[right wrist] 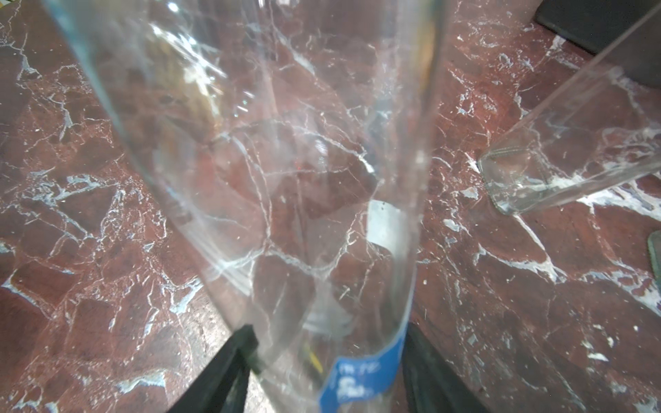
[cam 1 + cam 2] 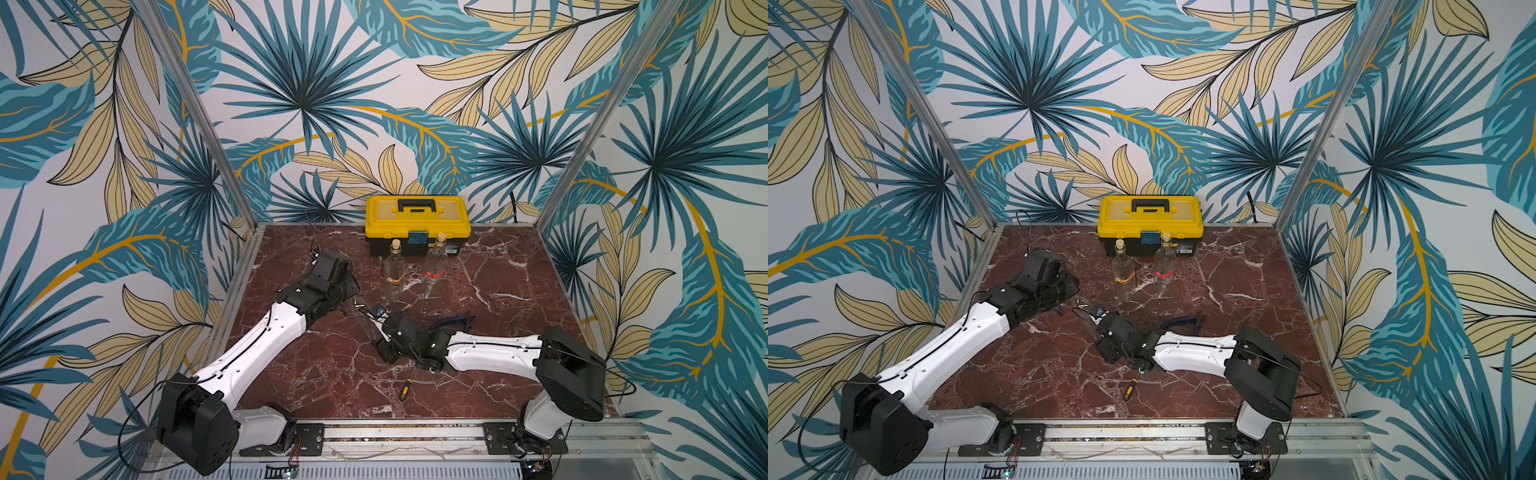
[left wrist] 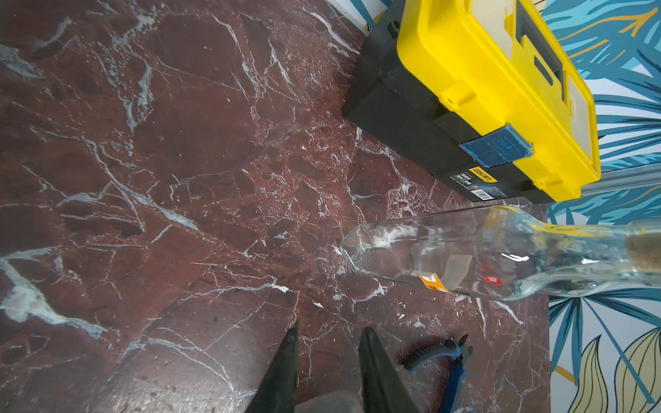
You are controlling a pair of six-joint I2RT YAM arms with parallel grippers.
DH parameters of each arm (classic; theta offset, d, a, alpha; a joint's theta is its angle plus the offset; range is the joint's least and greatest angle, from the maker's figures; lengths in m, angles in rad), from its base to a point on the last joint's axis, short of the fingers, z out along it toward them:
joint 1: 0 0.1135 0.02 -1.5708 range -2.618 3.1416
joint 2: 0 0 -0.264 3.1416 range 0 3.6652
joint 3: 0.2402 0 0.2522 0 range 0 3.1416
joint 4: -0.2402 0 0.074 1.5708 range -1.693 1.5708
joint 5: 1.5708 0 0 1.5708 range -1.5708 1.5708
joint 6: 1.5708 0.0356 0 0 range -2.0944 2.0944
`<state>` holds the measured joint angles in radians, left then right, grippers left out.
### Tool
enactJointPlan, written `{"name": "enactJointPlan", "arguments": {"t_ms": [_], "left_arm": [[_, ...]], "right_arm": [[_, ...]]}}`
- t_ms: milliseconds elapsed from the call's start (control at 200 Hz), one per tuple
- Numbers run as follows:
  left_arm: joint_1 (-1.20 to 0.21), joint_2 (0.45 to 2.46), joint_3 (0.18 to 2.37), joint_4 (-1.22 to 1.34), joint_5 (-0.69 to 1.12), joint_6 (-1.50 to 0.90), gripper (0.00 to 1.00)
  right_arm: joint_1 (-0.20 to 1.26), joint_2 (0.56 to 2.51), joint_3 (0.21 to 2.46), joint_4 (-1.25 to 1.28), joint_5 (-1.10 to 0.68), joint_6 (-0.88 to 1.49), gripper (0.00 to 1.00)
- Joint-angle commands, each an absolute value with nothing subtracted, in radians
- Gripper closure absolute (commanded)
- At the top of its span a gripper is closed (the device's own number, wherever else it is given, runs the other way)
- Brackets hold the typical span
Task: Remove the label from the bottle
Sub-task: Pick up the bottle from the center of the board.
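Over the marble table [image 1: 107, 214], blue-labelled bottle [image 1: 286, 214] clasped by right claw [image 1: 331, 332].

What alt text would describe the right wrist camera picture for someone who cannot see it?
A clear glass bottle with a blue label fills the close-up, two black jaws standing either side of it. Behind is a red-brown marble tabletop and the square base of a second clear glass bottle.
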<state>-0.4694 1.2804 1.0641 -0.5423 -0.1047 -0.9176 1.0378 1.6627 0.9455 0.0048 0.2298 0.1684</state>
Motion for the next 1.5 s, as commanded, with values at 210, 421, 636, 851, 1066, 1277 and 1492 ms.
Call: {"name": "enactJointPlan", "arguments": {"t_ms": [210, 421, 636, 851, 1066, 1277, 1492], "left_arm": [[-0.479, 1.223, 0.971, -0.453, 0.014, -0.878, 1.00], [-0.479, 1.176, 0.901, -0.393, 0.019, -0.888, 1.00], [-0.479, 1.157, 0.873, -0.355, 0.031, -0.885, 1.00], [-0.479, 1.152, 0.848, -0.331, 0.044, -0.881, 1.00], [-0.479, 1.181, 0.901, -0.420, 0.009, -0.884, 1.00], [-0.479, 1.207, 0.953, -0.462, 0.006, -0.876, 1.00], [-0.479, 1.218, 0.982, -0.485, 0.003, -0.851, 1.00]], "right_arm": [[0.995, 1.658, 0.894, 0.055, 0.126, 0.220, 0.50], [0.976, 1.642, 0.900, 0.038, 0.069, 0.223, 0.52], [0.971, 1.622, 0.911, 0.016, 0.021, 0.229, 0.52], [0.968, 1.610, 0.931, -0.024, -0.010, 0.232, 0.42], [0.967, 1.577, 0.957, -0.116, 0.016, 0.222, 0.18], [0.966, 1.480, 0.992, -0.292, 0.033, 0.206, 0.12], [0.936, 1.389, 1.009, -0.390, 0.011, 0.222, 0.24]]}}
